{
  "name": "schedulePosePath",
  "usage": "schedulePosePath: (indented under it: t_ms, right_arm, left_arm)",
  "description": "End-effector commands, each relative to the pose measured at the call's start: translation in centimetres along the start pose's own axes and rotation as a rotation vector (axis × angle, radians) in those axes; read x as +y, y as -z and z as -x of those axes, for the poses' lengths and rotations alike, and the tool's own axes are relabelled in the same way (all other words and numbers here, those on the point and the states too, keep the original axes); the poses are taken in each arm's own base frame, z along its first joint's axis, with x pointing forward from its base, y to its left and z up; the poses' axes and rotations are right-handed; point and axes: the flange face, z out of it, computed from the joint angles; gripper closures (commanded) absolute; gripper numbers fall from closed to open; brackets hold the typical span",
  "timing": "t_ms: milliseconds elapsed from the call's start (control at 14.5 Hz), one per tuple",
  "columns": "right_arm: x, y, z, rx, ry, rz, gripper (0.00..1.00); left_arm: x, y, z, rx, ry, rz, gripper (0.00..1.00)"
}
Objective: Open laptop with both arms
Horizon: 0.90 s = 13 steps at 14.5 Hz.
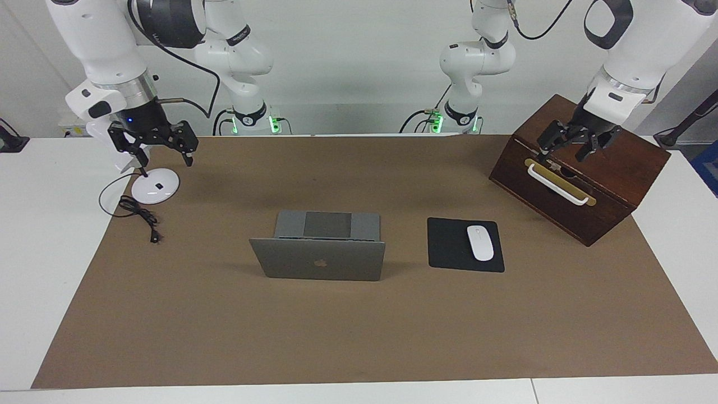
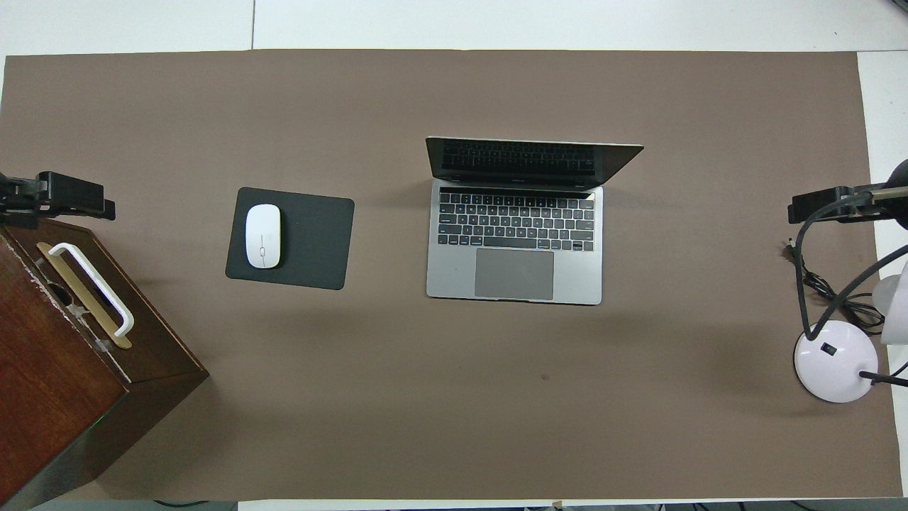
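- Your right gripper (image 1: 152,147) hangs in the air over the white lamp base (image 1: 155,186), at the right arm's end of the tabletop (image 1: 359,336). Its fingers are spread apart and hold nothing.
- A black cord (image 1: 139,213) lies by that lamp base. It is well apart from the laptop.
- The laptop (image 1: 320,247) sits in the middle of the tabletop. Look at the overhead view: its lid (image 2: 533,160) is already up, and you can see the keys and the big trackpad. The lid leans a bit away from the keys, so it is open past upright.
- So I think the opening is mostly done. What may be left is to tip the lid a little more, if you want it wider.
- Nothing touches the laptop now. Both arms are well apart from it.
- The black mouse pad (image 1: 449,247) lies beside the laptop, with a white mouse (image 1: 480,242) on it.
- Your left gripper (image 1: 571,147) hangs over the wooden box (image 1: 583,191), just above its white handle (image 1: 558,185). Its fingers are spread and hold nothing.
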Motion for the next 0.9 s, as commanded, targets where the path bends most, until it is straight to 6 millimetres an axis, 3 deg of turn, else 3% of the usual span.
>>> schedulePosePath:
  t_ms: [0,828]
  right_arm:
    - [-0.32,-0.43,0.21,0.007,-0.013,-0.016,0.00]
    - [-0.35,-0.58,0.22,0.015,-0.009,-0.017,0.00]
  left_arm:
    - [-0.33,0.39,0.76,-0.018,-0.006,-0.031,0.00]
    - [-0.86,0.50,1.17,-0.050,-0.021,-0.080,0.00]
